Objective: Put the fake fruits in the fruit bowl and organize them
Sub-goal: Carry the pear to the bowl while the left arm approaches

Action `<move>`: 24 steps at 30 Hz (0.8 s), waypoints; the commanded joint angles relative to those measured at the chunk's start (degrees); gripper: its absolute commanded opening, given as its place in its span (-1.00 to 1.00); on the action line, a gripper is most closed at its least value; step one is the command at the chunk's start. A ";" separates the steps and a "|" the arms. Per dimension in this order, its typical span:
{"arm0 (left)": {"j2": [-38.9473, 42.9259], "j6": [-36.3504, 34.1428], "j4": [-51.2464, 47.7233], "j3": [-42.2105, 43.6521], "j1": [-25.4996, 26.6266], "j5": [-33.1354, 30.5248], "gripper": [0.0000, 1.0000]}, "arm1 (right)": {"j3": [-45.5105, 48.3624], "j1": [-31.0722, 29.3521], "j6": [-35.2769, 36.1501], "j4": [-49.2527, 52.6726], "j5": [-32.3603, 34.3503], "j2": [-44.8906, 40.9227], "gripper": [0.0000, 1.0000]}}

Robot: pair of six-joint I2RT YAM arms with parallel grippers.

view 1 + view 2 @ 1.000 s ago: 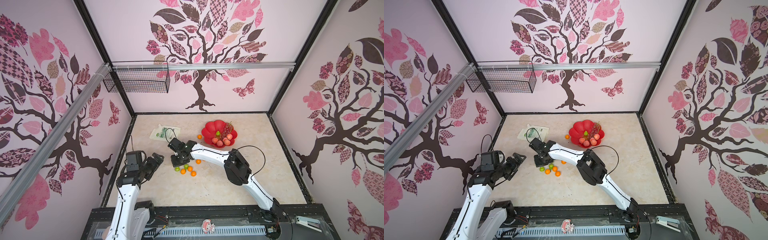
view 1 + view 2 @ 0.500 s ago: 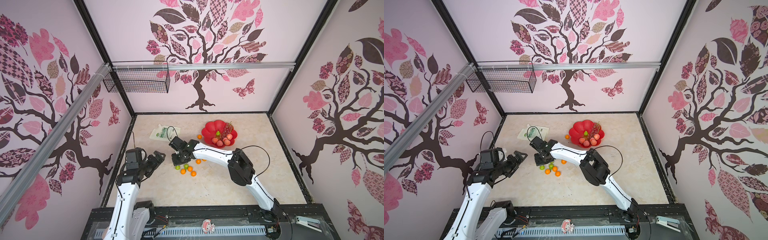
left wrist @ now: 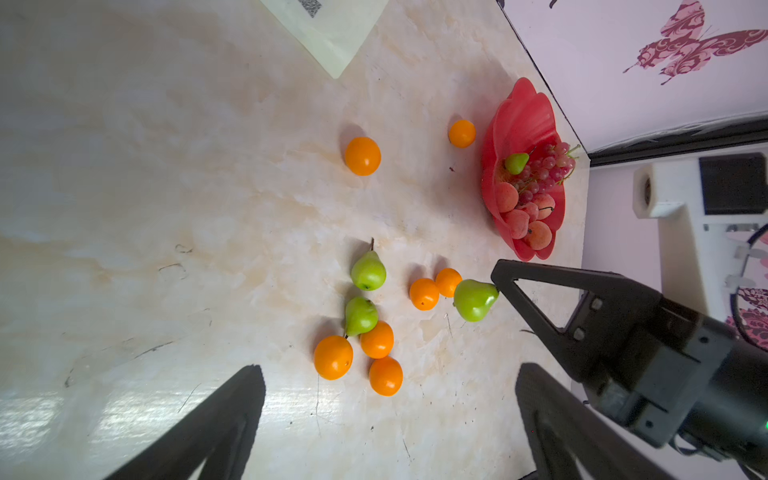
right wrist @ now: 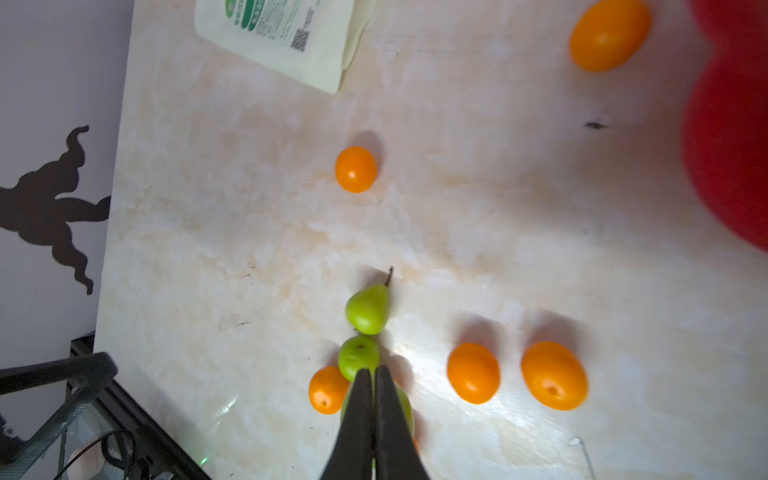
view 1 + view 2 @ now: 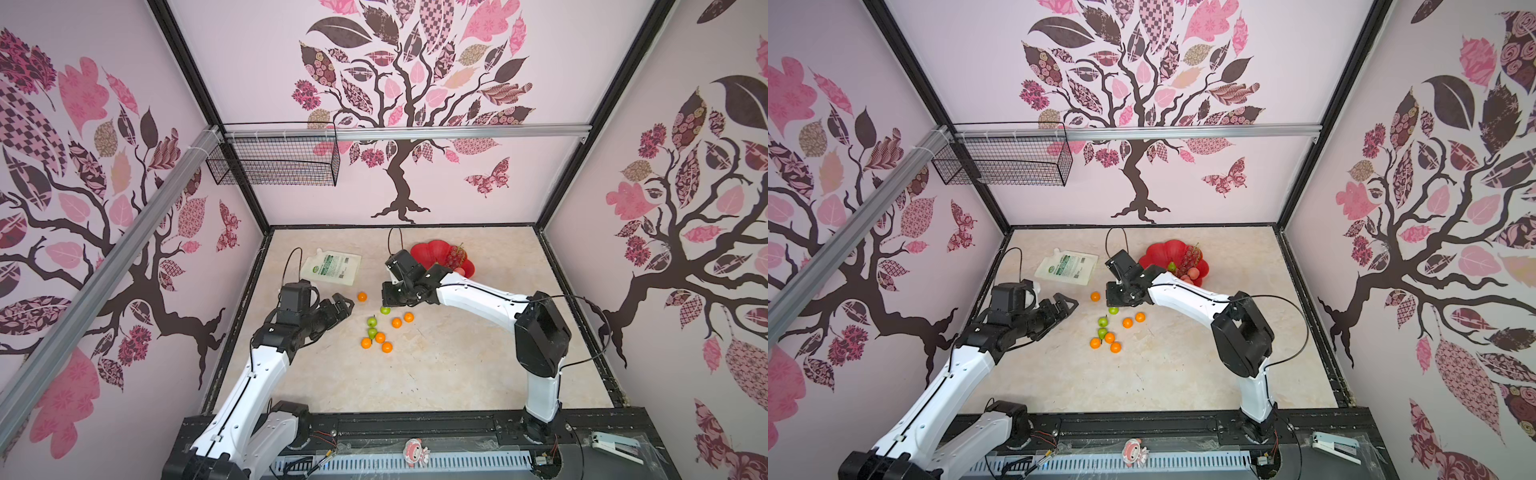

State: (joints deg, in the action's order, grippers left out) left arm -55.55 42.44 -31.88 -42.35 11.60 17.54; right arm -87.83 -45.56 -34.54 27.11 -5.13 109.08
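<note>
The right tool, clenched on a green pear at its stem end, should lift clear of nearby oranges before crossing to the fruit bowl; the left tool hangs released.

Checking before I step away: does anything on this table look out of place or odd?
Yes. The shut right pincer seems to grip a green pear only by its thin stem end, a slim hold. A white pouch, no fruit, lies on the table, left of the fruit bowl in both top views.
</note>
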 commanded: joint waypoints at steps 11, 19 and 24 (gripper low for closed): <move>-15.10 1.03 11.27 -10.95 12.65 -6.50 0.96 | 8.99 10.33 4.92 -1.27 3.85 -9.57 -1.00; -26.33 -0.15 14.23 -20.31 17.76 -7.40 0.96 | 8.47 17.54 7.42 -1.13 4.09 -8.76 -1.00; -33.55 -0.65 15.66 -26.12 19.07 -6.59 0.97 | 6.57 22.17 8.16 -1.04 4.07 -6.85 -1.00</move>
State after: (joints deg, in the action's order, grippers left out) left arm -86.76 43.07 -18.41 -64.73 30.17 11.03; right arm -78.81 -25.08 -27.83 25.47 -1.78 102.37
